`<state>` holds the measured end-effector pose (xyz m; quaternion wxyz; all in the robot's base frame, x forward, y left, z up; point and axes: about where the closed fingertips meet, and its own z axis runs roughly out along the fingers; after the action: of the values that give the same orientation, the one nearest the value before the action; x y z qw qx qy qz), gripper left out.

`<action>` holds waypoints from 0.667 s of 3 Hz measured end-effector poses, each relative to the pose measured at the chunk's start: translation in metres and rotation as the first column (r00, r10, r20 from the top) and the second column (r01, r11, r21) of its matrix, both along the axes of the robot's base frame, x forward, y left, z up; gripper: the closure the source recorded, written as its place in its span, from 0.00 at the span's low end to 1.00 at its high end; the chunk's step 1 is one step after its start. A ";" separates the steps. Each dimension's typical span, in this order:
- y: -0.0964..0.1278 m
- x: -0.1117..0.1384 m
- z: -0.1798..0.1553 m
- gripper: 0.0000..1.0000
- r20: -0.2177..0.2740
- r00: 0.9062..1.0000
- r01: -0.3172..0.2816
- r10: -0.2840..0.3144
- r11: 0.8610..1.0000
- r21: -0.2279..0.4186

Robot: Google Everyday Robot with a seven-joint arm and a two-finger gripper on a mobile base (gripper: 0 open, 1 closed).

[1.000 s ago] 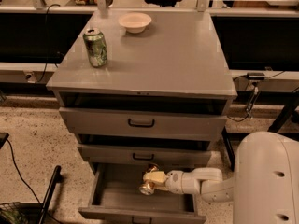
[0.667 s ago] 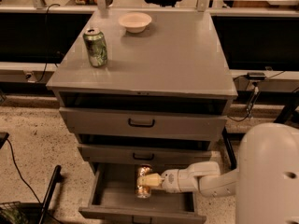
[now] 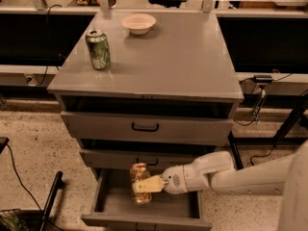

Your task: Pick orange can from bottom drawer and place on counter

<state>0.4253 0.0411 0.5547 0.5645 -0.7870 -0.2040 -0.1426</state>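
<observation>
Now: the gripper (image 3: 137, 185) is low over the open bottom drawer (image 3: 114, 205), the lowest grey metal tray of the cabinet, reaching in from the right on its white arm (image 3: 226, 174). The fingers (image 3: 150, 183) look closed on the small aluminium orange can (image 3: 139, 171) with the orange-brown patterned label. One pale finger lies across the front of the label at mid-height, and the other is hidden behind the can. The orange can stands roughly upright toward the left-middle of the drawer; you cannot tell whether its base is touching the floor or just clear of it. Handling, as a judgement: expect a light, thin-walled, smooth cylinder. It dents under a hard squeeze and slips or swivels under a weak one, so hold it across the middle of the body, square to the axis, not at the tapered silver ends. Keep it upright when lifting past the drawer fronts above. The flat grey metal tabletop (image 3: 168, 61), the counter, has open room right of the green drink can (image 3: 97, 49) and in front of the pale round bowl (image 3: 138, 23). Against the frame one second ago, the gripper and orange can sit further left in the drawer, more of the arm shows, and the green drink can and bowl are unmoved.
</observation>
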 end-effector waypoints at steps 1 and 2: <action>0.010 -0.017 0.081 1.00 0.070 0.996 -0.049 0.046 0.998 0.033; 0.018 -0.041 0.192 1.00 0.082 0.995 -0.067 0.061 0.996 0.064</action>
<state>0.3840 0.0586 0.7468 0.5861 -0.7545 -0.2466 -0.1625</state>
